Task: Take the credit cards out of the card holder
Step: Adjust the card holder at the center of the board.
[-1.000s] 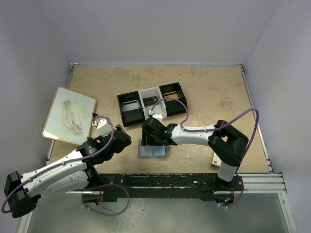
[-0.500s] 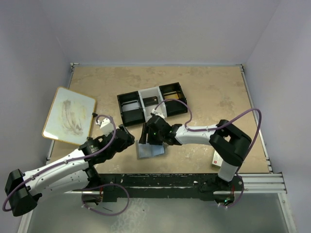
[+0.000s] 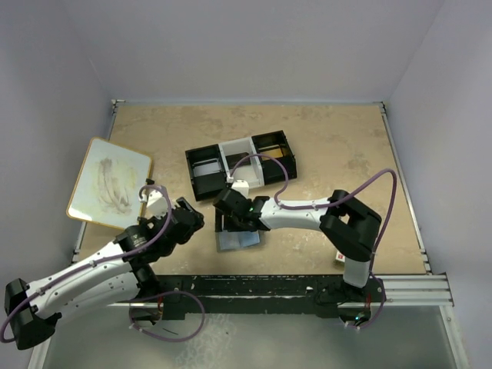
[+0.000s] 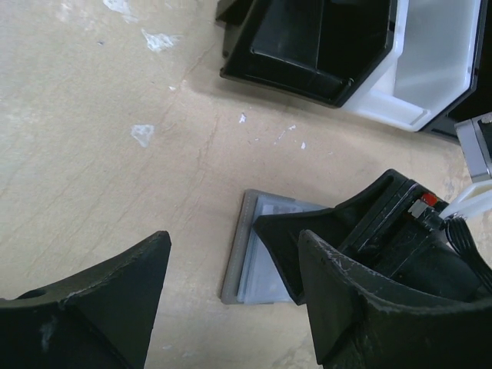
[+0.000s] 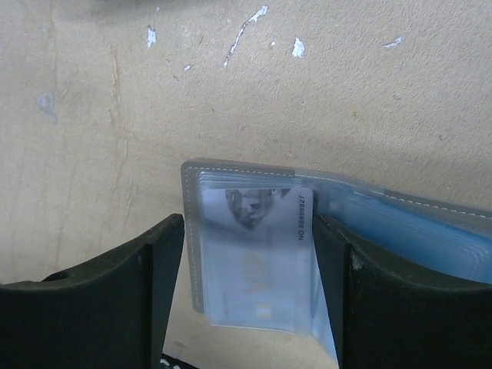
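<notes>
The card holder (image 3: 240,241) lay open, a card (image 5: 257,261) showing inside. The right gripper (image 5: 250,224) straddled it, spread wide and gripping nothing. The left gripper (image 4: 231,254), at its nine o'clock, was wide apart and empty.

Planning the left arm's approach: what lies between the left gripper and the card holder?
Only bare table, seen in the left wrist view between left gripper and card holder.

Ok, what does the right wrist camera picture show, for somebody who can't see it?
An open grey card holder lies on a tan table, with a pale card marked VIP in a clear pocket. The right end effector is open, with one black finger on either side of that card.
</notes>
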Tool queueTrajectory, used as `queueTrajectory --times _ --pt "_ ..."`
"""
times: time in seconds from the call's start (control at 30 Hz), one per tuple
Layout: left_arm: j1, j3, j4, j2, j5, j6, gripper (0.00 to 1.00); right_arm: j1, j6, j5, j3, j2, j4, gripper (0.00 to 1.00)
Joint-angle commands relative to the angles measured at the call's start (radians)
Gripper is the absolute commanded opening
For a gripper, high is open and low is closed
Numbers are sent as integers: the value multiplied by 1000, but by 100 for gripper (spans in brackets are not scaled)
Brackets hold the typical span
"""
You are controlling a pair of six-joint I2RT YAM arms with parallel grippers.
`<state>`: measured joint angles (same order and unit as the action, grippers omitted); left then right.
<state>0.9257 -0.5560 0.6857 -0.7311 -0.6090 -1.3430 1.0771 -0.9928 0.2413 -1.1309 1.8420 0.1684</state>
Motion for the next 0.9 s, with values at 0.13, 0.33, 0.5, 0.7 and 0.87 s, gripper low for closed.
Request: queueTrajectory --times 0.13,0.33,0.5,0.7,0.87 --pt "3 -32 109 68 -100 -47 65 25 12 119 -21 85 179 68" --pt "3 -29 101 47 -88 -49 65 35 5 150 -51 105 223 66" --pt "3 -30 89 37 -84 -46 65 41 5 162 -61 114 236 68" --pt "4 -29 84 35 -82 -44 65 48 -4 176 -74 132 261 67" --pt "4 -29 88 35 -78 -41 65 47 -10 127 -53 112 240 60"
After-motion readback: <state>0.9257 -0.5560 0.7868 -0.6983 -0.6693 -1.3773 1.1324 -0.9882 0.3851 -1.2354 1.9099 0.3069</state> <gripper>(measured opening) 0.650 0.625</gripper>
